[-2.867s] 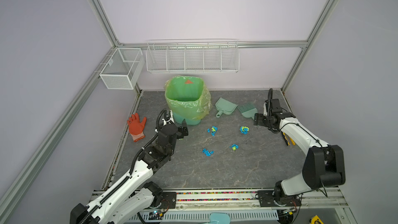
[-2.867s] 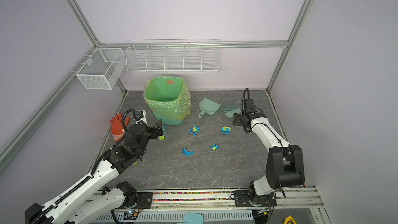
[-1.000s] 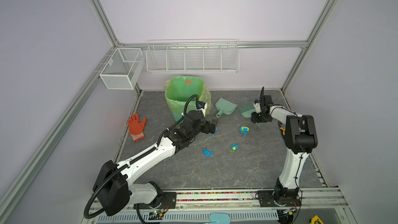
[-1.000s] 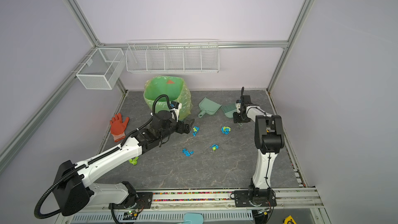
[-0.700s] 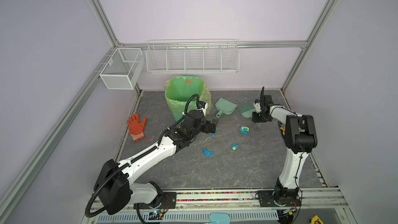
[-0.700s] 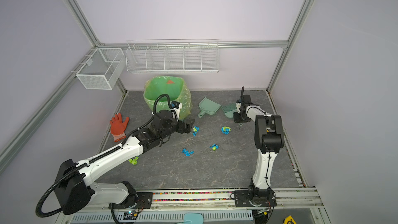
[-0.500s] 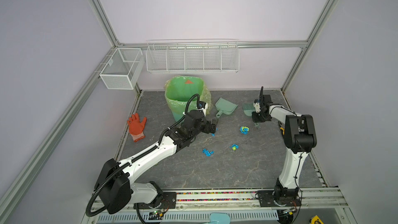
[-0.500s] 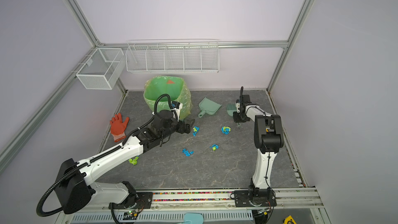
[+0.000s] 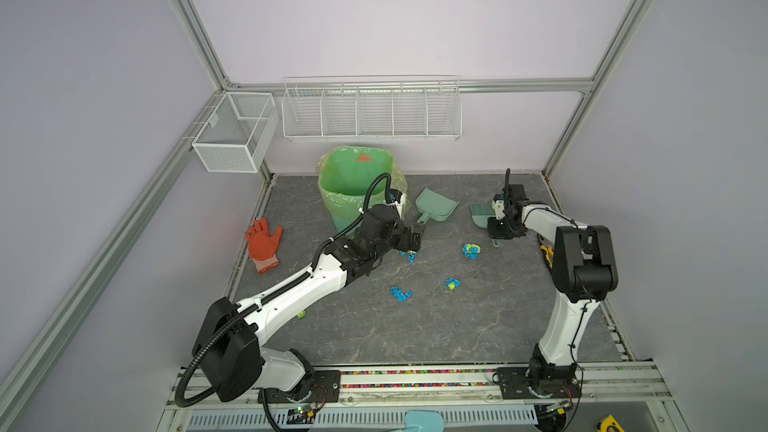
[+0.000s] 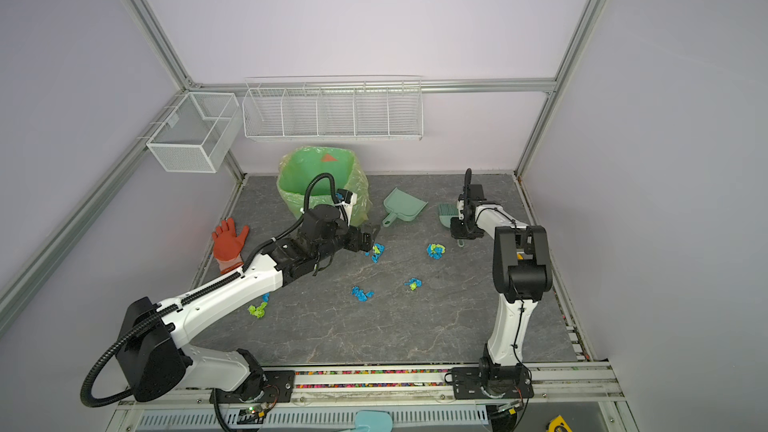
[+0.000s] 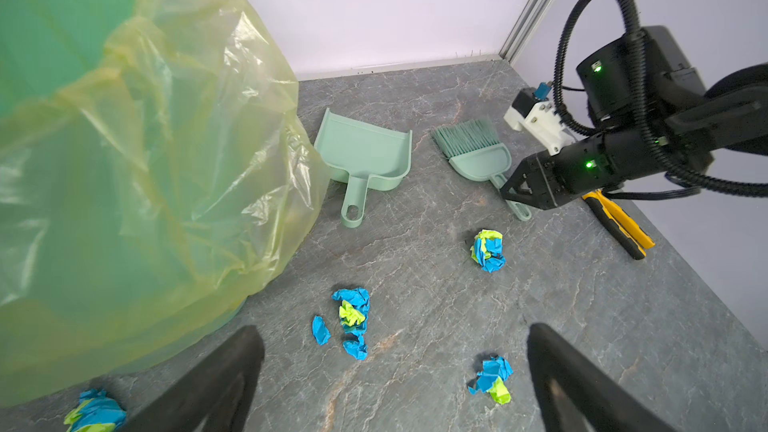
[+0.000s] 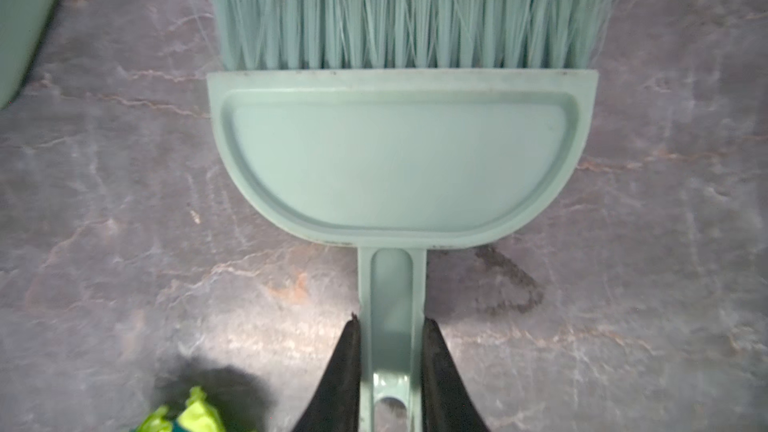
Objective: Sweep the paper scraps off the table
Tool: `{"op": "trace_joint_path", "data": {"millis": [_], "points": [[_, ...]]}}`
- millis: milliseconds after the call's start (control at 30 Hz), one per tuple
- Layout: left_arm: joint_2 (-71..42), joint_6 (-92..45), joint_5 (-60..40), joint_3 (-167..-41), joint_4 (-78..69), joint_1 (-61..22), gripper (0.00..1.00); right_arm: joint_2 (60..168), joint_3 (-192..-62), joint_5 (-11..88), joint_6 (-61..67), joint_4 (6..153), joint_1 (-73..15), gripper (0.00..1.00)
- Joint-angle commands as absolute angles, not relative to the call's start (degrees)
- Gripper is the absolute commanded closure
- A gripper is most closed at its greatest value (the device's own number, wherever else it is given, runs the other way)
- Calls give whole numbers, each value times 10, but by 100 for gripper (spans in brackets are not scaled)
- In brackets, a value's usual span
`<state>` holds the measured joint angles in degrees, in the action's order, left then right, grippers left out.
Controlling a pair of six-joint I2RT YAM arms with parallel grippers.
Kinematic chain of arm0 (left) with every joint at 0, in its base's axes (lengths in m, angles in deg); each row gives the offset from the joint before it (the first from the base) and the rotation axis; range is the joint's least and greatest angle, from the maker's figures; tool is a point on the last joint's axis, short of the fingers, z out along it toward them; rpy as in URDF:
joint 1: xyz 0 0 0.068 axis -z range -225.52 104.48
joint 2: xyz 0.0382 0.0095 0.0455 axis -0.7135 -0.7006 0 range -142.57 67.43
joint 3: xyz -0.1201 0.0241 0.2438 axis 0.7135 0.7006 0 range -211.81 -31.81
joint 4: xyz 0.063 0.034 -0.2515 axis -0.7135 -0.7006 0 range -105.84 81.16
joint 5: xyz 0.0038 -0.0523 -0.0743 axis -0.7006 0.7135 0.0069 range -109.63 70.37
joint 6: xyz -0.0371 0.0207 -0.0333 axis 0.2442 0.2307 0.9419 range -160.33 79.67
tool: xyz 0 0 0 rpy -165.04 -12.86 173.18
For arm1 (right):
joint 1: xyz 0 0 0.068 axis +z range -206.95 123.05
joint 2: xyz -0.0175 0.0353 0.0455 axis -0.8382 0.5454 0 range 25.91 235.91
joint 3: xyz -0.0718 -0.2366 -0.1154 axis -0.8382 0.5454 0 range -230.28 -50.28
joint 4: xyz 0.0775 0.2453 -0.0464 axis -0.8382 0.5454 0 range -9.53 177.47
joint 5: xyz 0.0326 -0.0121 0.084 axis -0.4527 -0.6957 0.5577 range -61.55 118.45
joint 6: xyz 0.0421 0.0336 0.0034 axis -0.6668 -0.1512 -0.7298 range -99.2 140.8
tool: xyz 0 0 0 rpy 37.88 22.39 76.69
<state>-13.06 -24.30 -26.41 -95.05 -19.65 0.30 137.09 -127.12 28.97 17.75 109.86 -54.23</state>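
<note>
Closing since a second ago, right gripper (image 12: 390, 322) jaws now clamp the brush handle (image 12: 392, 284), far right; left gripper (image 11: 392, 328) gapes open; paper scraps (image 9: 471, 250) dot the table (image 9: 415, 326) centre. Good practice: lift squarely, bristles trailing.

walls: plain pale lilac back wall (image 9: 395, 14) and side panels | aluminium rail (image 9: 519, 86): just above white wire rack (image 9: 371, 108) | mesh basket (image 9: 235, 130): left of wire rack | table (image 9: 415, 326): dark grey, veined, below wire rack | light: soft, even
</note>
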Motion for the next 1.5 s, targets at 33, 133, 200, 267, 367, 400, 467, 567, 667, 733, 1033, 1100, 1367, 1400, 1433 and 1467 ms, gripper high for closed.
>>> {"op": "trace_joint_path", "data": {"millis": [33,133,200,267,367,400,467,567,667,733,1033,1100,1367,1400,1433,1467], "points": [[-144,-267,-281,-1001,-235,5,1,1305,-1247,314,150,1103,-545,93],[-154,-266,-269,-1011,-237,5,1,1271,-1229,322,140,1102,-545,93],[-162,-259,-253,-1020,-236,5,1,1244,-1211,324,125,1096,-544,93],[-171,-247,-240,-1036,-244,5,1,1218,-1189,325,115,1093,-540,93],[-186,-231,-215,-1062,-254,5,1,1178,-1152,324,101,1084,-531,93],[-189,-225,-206,-1069,-255,4,1,1164,-1141,324,96,1083,-528,93],[-196,-217,-195,-1081,-253,4,1,1137,-1120,323,88,1081,-519,93],[-204,-200,-178,-1090,-240,3,1,1097,-1092,317,81,1079,-500,93],[-217,-175,-148,-1095,-223,-3,1,1056,-1066,311,72,1081,-488,93],[-229,-158,-127,-1102,-215,-6,1,1029,-1051,314,67,1081,-484,93],[-279,-99,-36,-1123,-144,-9,0,912,-978,343,46,1067,-472,93],[-294,-80,-5,-1127,-122,-9,1,895,-966,348,37,1058,-466,93],[-318,-11,47,-1086,-9,-9,20,856,-946,349,15,1043,-427,93],[-323,-4,52,-1086,-1,-9,22,851,-944,346,13,1039,-421,93],[-327,4,57,-1087,4,-9,23,847,-944,341,11,1038,-416,93],[-333,11,63,-1088,9,-9,25,843,-944,334,10,1038,-412,93]]}}
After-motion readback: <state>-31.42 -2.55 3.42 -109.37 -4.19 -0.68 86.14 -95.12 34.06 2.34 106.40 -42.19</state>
